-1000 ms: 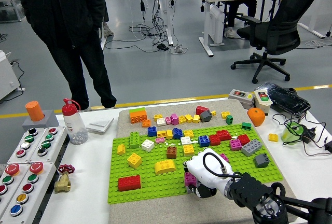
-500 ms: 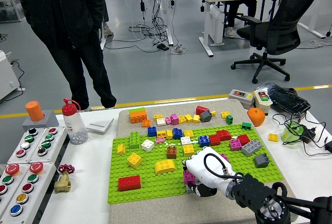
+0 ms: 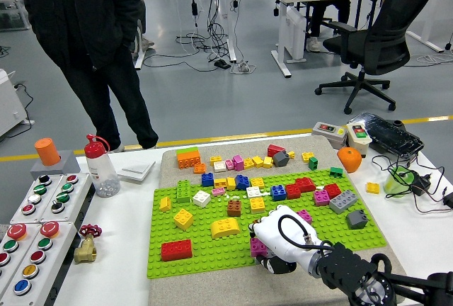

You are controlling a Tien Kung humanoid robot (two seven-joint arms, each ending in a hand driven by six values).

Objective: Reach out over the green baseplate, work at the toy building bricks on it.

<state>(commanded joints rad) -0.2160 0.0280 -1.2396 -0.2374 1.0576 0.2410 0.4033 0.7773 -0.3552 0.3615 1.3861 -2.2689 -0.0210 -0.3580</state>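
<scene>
The green baseplate (image 3: 212, 253) lies on a beige mat in the middle of the table, with several coloured bricks on it. My right hand (image 3: 272, 246), white with a black forearm, comes in from the lower right and rests on the plate's near right part. Its fingers are curled around a magenta brick (image 3: 258, 248), which shows at the hand's left side and touches the plate. A yellow arched brick (image 3: 225, 227) sits just left of the hand, and a red brick (image 3: 176, 250) lies at the near left. My left arm is out of view.
Loose bricks lie on the mat beyond the plate. A button panel (image 3: 35, 231), a brass valve (image 3: 85, 246) and a clear bottle with a red cap (image 3: 101, 166) stand at the left. An orange (image 3: 349, 159) and cables lie at the right. A person (image 3: 92, 44) stands beyond the far left corner.
My right hand has slid slightly toward the near edge with the magenta brick. The person has shifted a little.
</scene>
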